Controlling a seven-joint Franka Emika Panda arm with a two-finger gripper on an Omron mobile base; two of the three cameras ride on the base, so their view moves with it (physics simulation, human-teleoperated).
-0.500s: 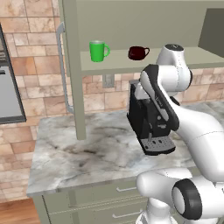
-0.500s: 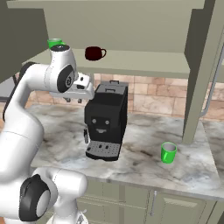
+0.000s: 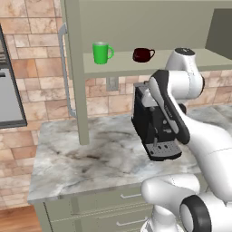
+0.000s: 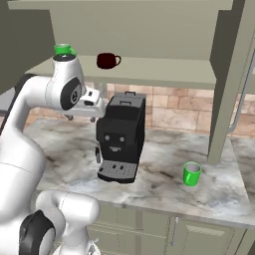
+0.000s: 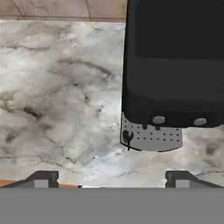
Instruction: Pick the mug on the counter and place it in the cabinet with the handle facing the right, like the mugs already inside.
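Observation:
The green mug (image 4: 191, 174) stands upright on the marbled counter (image 4: 224, 191) to the right of the coffee machine, near the cabinet's side post; its handle cannot be made out. The open cabinet's shelf (image 4: 164, 69) carries a lime-green mug (image 3: 102, 53) and a dark red mug (image 3: 142, 55), both with handles to the right. My gripper (image 5: 111, 178) is open with nothing between its fingertips. It looks down on the counter beside the machine's drip tray. In the right base view it hangs left of the machine, well left of the mug.
A black coffee machine (image 4: 121, 137) stands mid-counter between my hand and the mug. The cabinet door with its long silver bar handle (image 3: 65, 68) is swung open at the left. Drawers (image 3: 90, 208) run under the counter. A brick wall stands behind.

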